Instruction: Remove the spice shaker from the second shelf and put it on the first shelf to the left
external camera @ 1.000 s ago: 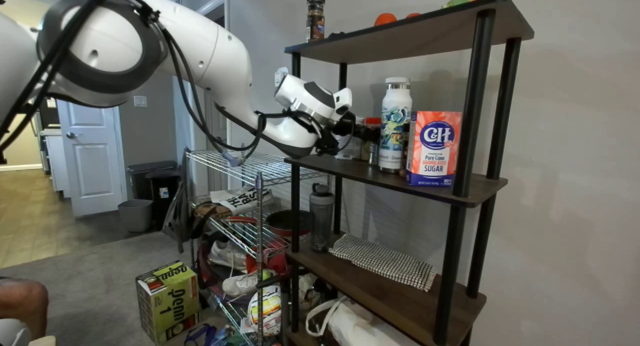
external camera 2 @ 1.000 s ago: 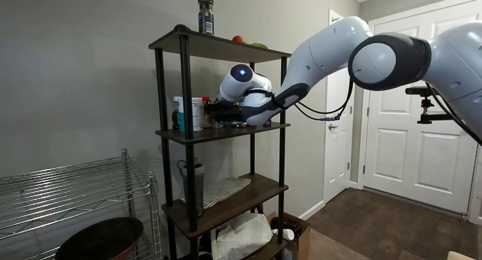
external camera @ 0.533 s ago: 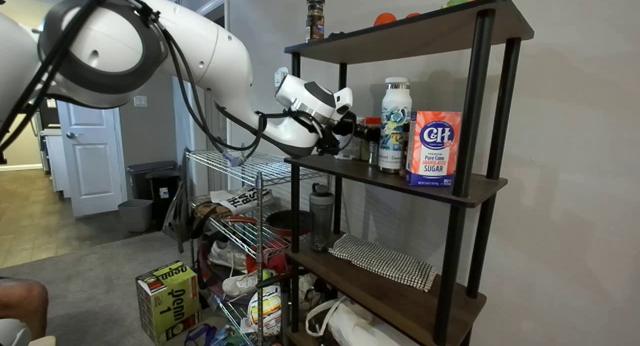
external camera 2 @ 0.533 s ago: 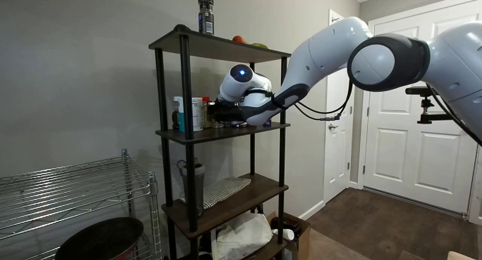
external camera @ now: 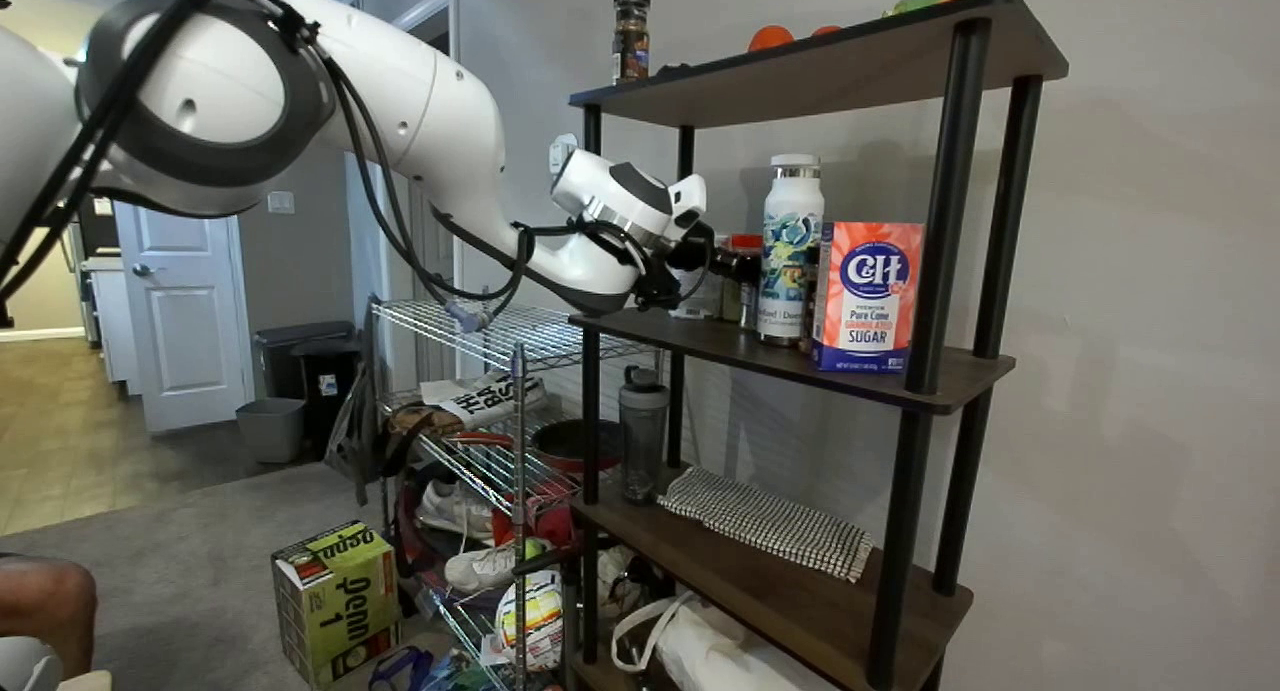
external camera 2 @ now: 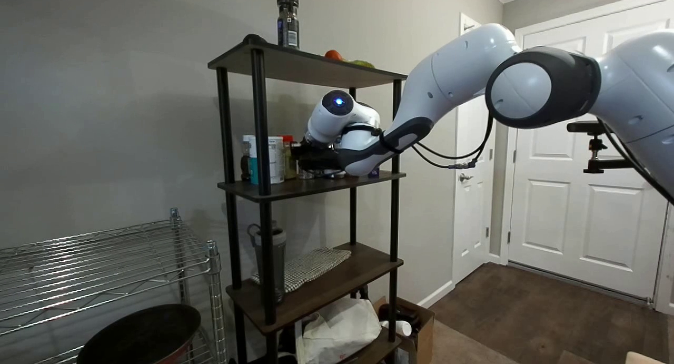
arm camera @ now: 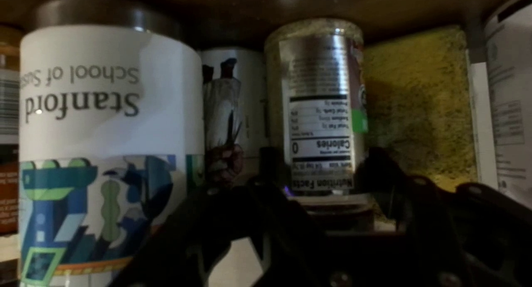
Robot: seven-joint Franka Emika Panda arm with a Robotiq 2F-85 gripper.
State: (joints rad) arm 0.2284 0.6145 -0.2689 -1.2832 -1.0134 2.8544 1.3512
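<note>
The spice shaker (arm camera: 318, 112), a clear cylinder with a Nutrition Facts label, stands on the second shelf (external camera: 715, 345). The wrist view shows it upside down, with the board at the top. My gripper (arm camera: 322, 170) has a dark finger against each side of the shaker, near its cap, and is shut on it. The cap is mostly hidden by the gripper. In an exterior view only the shaker's lower part (external camera 2: 305, 173) shows, beneath the black gripper. The first shelf (external camera 2: 305, 66) is the top board above the arm.
Close beside the shaker are a white Stanford bottle (arm camera: 112, 112) and a yellow spice jar (arm camera: 419, 104). A white canister (external camera 2: 276, 158) and a sugar box (external camera: 868, 296) share that board. On the first shelf stand a black-capped grinder (external camera: 631, 36) and red items (external camera: 770, 38). Black posts (external camera: 945, 211) frame the rack.
The gripper's fingers have drawn together around the shaker, which has shifted very slightly. The arm has hardly moved.
</note>
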